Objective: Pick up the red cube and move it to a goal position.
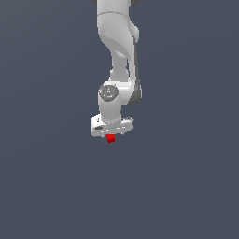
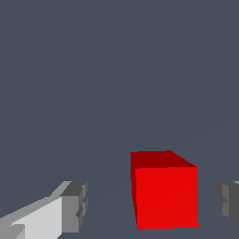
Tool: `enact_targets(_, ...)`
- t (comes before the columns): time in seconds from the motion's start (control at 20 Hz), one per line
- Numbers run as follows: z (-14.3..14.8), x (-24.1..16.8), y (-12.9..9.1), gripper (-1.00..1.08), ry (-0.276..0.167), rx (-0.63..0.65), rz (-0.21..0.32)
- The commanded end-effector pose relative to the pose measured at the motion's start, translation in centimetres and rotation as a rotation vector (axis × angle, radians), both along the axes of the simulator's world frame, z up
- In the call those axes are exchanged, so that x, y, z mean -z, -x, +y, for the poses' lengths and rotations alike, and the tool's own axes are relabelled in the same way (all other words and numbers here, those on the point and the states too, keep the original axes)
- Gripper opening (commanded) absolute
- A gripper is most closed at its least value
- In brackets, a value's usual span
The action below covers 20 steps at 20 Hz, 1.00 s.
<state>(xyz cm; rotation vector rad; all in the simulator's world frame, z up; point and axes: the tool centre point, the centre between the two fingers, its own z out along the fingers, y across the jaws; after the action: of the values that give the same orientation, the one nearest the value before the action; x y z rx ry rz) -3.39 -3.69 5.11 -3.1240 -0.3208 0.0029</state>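
Note:
The red cube (image 1: 110, 138) is tiny and bright red, and sits on the dark grey floor directly under the white hand of my gripper (image 1: 111, 134). In the wrist view the red cube (image 2: 164, 190) stands between the two fingers of my gripper (image 2: 151, 205). One grey fingertip (image 2: 74, 205) and the other fingertip (image 2: 228, 201) each stand apart from the cube's sides, with floor showing in both gaps. The gripper is open and straddles the cube without touching it. No mark for the goal position shows in either view.
The white arm (image 1: 119, 42) comes down from the top of the exterior view. A plain dark grey floor (image 1: 46, 186) fills both views.

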Motion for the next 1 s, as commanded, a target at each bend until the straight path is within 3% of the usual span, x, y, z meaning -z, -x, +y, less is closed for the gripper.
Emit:
enact_targets(0.0,-0.5,1.4,0.2,1.00,0.000,-0.016,-0.002)
enact_targets(0.4,-1.2,3.1,0.3,1.00,0.001,-0.033,-0.002)
enact_targets(0.45,-1.2,3.1,0.3,-1.00,0.001,-0.033,-0.002)
enact_targets(0.95,-1.2,3.1,0.3,-1.00,0.001,-0.033,-0.002)
